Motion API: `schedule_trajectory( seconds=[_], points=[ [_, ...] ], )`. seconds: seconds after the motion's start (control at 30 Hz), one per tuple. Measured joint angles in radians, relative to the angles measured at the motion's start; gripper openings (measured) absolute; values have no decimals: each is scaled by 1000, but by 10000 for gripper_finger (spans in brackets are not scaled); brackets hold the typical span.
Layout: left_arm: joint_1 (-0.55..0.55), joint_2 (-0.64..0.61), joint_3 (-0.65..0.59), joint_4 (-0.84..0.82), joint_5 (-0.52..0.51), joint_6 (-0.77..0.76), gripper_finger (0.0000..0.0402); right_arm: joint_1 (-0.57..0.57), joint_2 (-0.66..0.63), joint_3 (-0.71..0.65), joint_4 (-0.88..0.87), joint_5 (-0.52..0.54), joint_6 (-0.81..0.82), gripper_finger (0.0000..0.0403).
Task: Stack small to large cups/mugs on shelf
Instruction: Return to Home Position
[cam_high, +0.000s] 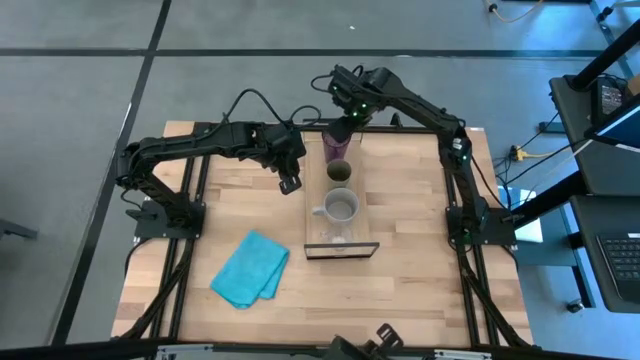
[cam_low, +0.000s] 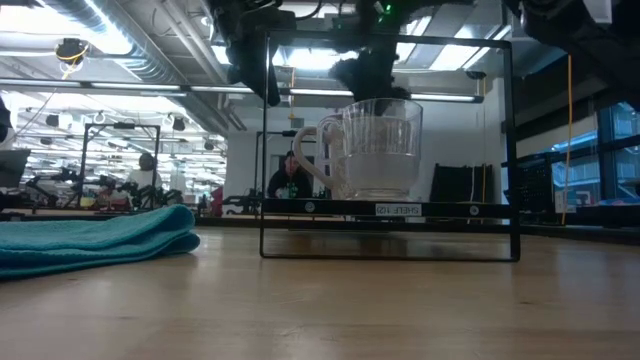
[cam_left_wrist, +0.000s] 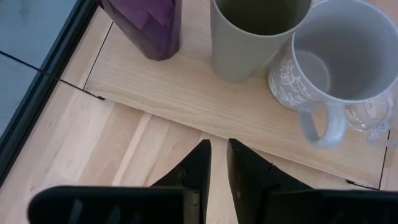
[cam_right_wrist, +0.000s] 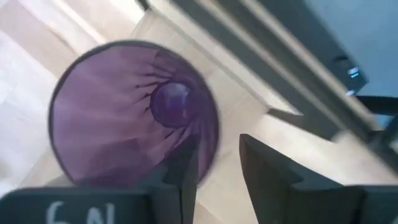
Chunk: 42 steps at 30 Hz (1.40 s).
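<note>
Purple tumbler (cam_right_wrist: 134, 115) rim between right end effector (cam_right_wrist: 214, 163) fingers

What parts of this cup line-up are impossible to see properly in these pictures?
- Low view: the clear glass and grey mug hide the olive cup and purple tumbler behind them.
- Left wrist view: tumbler top cut off by the edge.
- Right wrist view: right gripper blurred beside the tumbler rim.

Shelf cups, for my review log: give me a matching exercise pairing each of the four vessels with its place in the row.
Things:
1. purple tumbler
2. olive-brown cup
3. grey mug
4. clear glass

Places along the shelf:
A. third from the far end, handle sticking out
B. near end of the row
C. far end, under the right gripper
D. second from the far end

Pairs: 1-C, 2-D, 3-A, 4-B
</note>
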Motion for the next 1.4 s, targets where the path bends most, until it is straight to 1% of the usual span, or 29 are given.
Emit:
schedule_trajectory(
  seconds=[0.17,0.23,0.3,0.37,0.43,0.57,0.63,0.73,0.8,0.83,0.9,0.97,1.03,1.07,1.13,1.23,1.3,1.4],
  points=[
    [-6,0,0,2,2,1,47,0,-81,3,-5,117,-3,119],
    [-12,0,0,12,2,4,47,0,-115,3,-1,147,-3,119],
    [-20,0,0,21,4,1,47,0,-155,3,1,150,-4,119],
    [-30,0,0,22,4,-21,47,0,-200,3,-3,123,-15,119],
    [-41,0,0,22,5,-16,47,8,-251,3,-1,78,-66,119],
    [-57,-1,14,16,34,-48,47,47,-380,3,88,16,-142,119],
    [-64,-14,56,33,83,-78,47,63,-443,4,111,-17,-155,119],
    [-83,-47,148,95,158,-88,47,97,-524,4,116,-110,-40,119],
    [-102,-62,216,150,180,-85,47,142,-574,4,148,-189,-27,119],
    [-110,-73,239,156,180,-76,47,172,-592,4,171,-208,-28,120],
    [-128,-93,271,175,171,-74,47,251,-621,5,215,-190,-22,120],
    [-151,-128,267,200,140,-74,47,320,-635,1,214,-150,-23,120],
    [-194,-181,203,247,79,-86,47,408,-645,-28,220,-108,-14,120],
    [-217,-213,149,303,53,-101,47,449,-648,-56,243,-101,-14,120],
    [-265,-289,4,442,5,-135,47,528,-654,-145,359,-92,-6,120],
    [-324,-414,-235,705,-12,-205,47,602,-672,-358,590,-98,-6,120],
    [-362,-490,-366,839,-16,-232,47,618,-702,-522,760,-136,17,120],
    [-418,-596,-497,940,-40,-233,47,618,-791,-772,1013,-218,96,120]
  ],
)
